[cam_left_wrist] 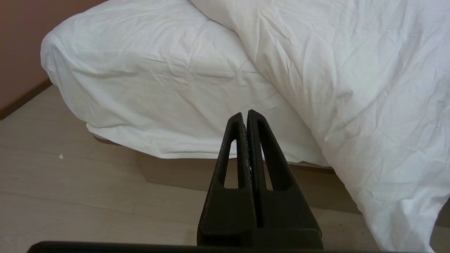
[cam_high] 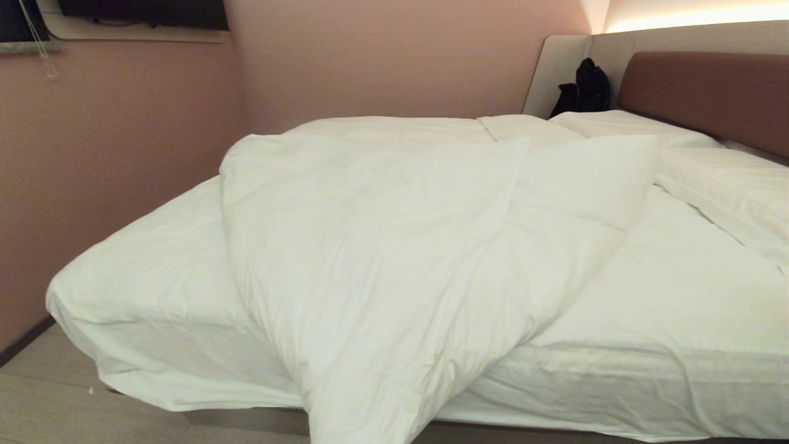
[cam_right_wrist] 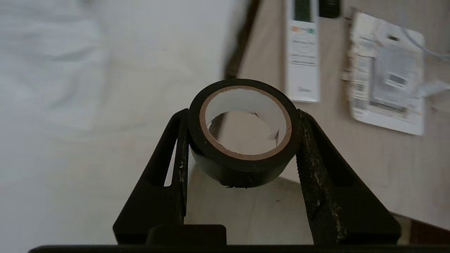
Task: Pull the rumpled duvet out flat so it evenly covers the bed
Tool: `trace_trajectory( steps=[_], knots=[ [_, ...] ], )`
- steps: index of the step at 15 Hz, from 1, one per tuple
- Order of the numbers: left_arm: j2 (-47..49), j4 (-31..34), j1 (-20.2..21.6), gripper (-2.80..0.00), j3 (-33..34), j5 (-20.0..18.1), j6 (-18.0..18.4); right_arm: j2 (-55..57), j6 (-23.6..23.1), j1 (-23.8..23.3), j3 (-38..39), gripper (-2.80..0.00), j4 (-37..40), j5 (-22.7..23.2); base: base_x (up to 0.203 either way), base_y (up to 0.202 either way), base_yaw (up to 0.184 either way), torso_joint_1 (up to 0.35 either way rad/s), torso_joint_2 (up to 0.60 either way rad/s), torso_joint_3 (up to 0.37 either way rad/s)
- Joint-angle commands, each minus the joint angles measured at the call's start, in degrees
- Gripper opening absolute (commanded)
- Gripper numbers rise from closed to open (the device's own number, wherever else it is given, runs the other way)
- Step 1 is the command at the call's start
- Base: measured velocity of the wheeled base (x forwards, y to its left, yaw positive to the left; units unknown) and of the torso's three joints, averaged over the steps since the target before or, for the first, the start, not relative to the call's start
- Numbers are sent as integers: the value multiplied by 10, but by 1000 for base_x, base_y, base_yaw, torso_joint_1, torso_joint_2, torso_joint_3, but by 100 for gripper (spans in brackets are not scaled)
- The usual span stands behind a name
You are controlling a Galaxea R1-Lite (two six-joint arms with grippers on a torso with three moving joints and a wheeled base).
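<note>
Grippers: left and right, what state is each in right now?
Left gripper: closed, holding nothing, near the bed's corner.
Right gripper: clamped on a black tape roll.

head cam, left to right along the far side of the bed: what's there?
Pink wall → grey side panel → black bag → reddish-brown headboard. Below them the bed carries the rumpled duvet.

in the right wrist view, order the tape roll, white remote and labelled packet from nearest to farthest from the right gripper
1. black tape roll, clamped between the right gripper fingers.
2. white remote, on the wooden surface beyond the roll.
3. labelled packet, farther out to the side past the remote.
</note>
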Motion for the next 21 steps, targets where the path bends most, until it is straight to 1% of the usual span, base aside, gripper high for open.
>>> trace_trajectory(
  steps=[1,3,4,7,9,13,21],
  knots=[
    [0,-1,0,-280,0,0,0,11,-11,-31,8,-280,1,2,0,0,0,0,0,0],
    [0,-1,0,-280,0,1,0,17,-11,-41,12,-280,1,2,0,0,0,0,0,0],
    [0,-1,0,-280,0,0,0,18,-9,-55,20,-280,2,2,0,0,0,0,0,0],
    [0,-1,0,-280,0,0,0,23,-3,-70,42,-280,0,1,0,0,0,0,0,0],
    [0,-1,0,-280,0,0,0,38,-3,-90,60,-280,-8,3,0,0,0,0,0,0],
    [0,-1,0,-280,0,0,0,61,-15,-106,78,-280,-47,2,0,0,0,0,0,0],
    [0,-1,0,-280,0,0,0,111,-16,-127,80,-280,-50,7,0,0,0,0,0,0]
  ],
)
